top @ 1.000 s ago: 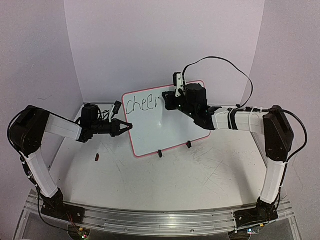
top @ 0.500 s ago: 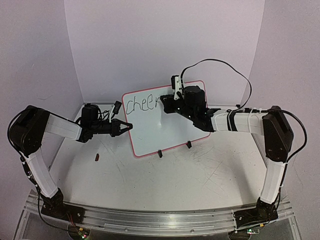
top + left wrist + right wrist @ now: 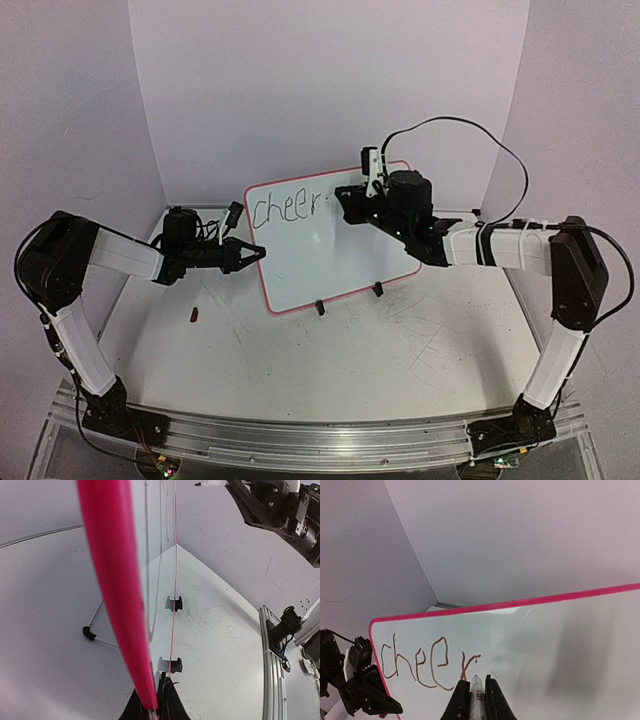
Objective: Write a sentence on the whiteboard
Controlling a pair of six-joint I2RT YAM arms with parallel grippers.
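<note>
The whiteboard (image 3: 335,250) stands tilted on two black clip feet (image 3: 320,307), with a red-pink rim. Brown lettering (image 3: 288,207) on its top left reads "cheer"; it also shows in the right wrist view (image 3: 427,662). My left gripper (image 3: 256,253) is shut on the board's left rim (image 3: 115,595), seen edge-on in the left wrist view. My right gripper (image 3: 348,197) is shut on a white marker (image 3: 478,697), in front of the board's upper middle. The marker tip sits just right of the "r"; I cannot tell if it touches.
A small dark object (image 3: 194,315) lies on the table left of the board. Purple backdrop walls close the back and sides. A metal rail (image 3: 320,440) runs along the front edge. The right arm's black cable (image 3: 470,135) loops above the board.
My right gripper has shifted to the right along the board with the marker, uncovering the finished "r". The left gripper and the board have not moved.
</note>
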